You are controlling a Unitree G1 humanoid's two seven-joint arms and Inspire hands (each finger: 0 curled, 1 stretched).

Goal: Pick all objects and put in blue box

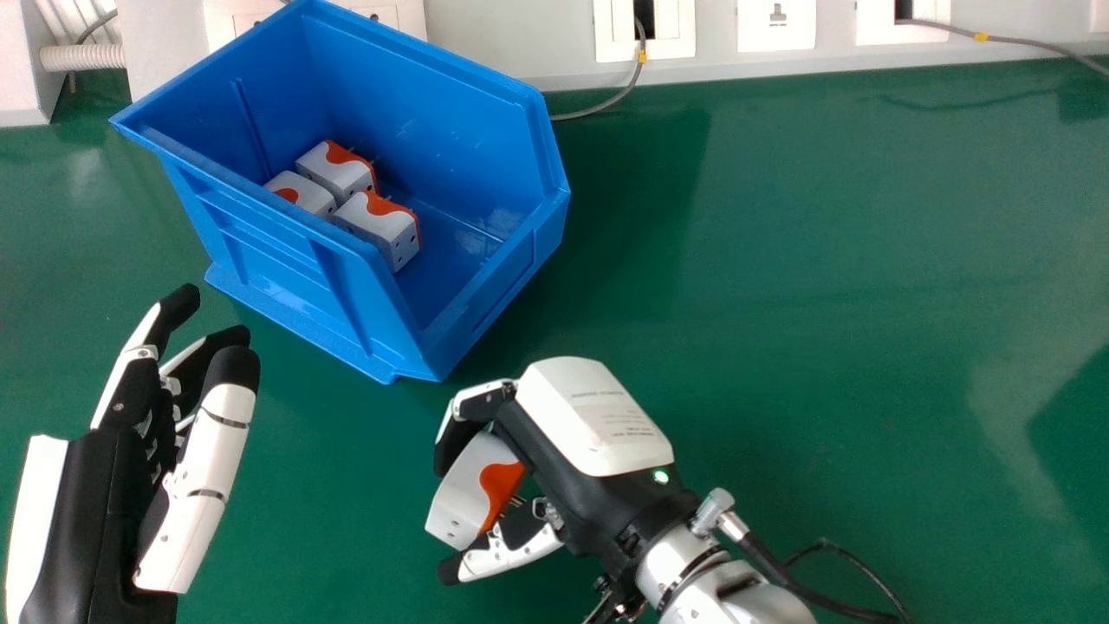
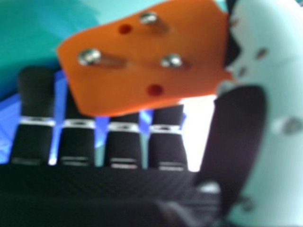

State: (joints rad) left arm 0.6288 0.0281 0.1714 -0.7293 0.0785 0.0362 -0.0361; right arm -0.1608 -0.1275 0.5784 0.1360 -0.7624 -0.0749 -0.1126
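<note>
In the head view my right hand [image 1: 576, 451] is just below the blue box's near corner, its fingers and thumb closed on a white and orange plug adapter [image 1: 468, 494]. The right hand view shows the adapter's orange face [image 2: 137, 56] with metal pins, held between the fingers and thumb of my right hand [image 2: 125, 142]. The blue box [image 1: 286, 251] stands at the upper left of the head view. Three similar adapters [image 1: 377, 225] lie together inside it. My left hand [image 1: 104, 503] is at the lower left, open and holding nothing, its fingers loosely bent.
Behind the green table [image 1: 780, 303] runs a pale wall panel with sockets [image 1: 775, 24] and grey cables [image 1: 606, 102]. A black cable [image 1: 780, 572] trails from my right wrist across the lower right.
</note>
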